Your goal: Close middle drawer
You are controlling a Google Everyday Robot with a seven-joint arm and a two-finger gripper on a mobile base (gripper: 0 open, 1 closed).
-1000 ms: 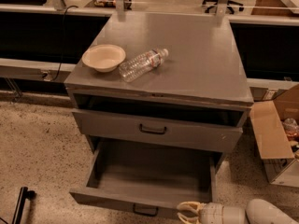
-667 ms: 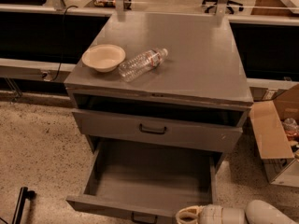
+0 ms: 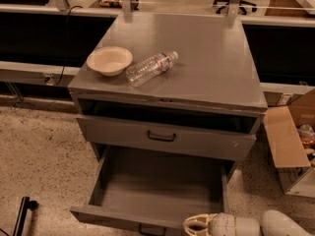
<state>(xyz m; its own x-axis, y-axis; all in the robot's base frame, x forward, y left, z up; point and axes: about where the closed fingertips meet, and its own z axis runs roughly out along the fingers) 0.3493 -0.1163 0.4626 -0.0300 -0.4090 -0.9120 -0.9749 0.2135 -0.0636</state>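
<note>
The middle drawer [image 3: 157, 191] is pulled far out of the grey cabinet. Its long bare tray is open to view, and its low front panel [image 3: 113, 218] with a small black handle [image 3: 150, 229] lies at the bottom edge of the camera view. My gripper [image 3: 197, 225], cream-coloured on a white arm, is at the bottom edge. It is right at the front panel, just right of the handle. Above the open drawer sits a taller-fronted grey drawer [image 3: 162, 137] that is pushed in.
A cream bowl [image 3: 109, 60] and a clear plastic bottle [image 3: 150, 68] lie on the cabinet top [image 3: 206, 63]. An open cardboard box [image 3: 290, 141] stands on the floor to the right. A black object [image 3: 22, 215] lies at the lower left. Dark desks run behind.
The drawer's front panel and my gripper sit slightly lower in the view than a second ago, and the gripper has shifted a little left. The bowl and bottle have not moved.
</note>
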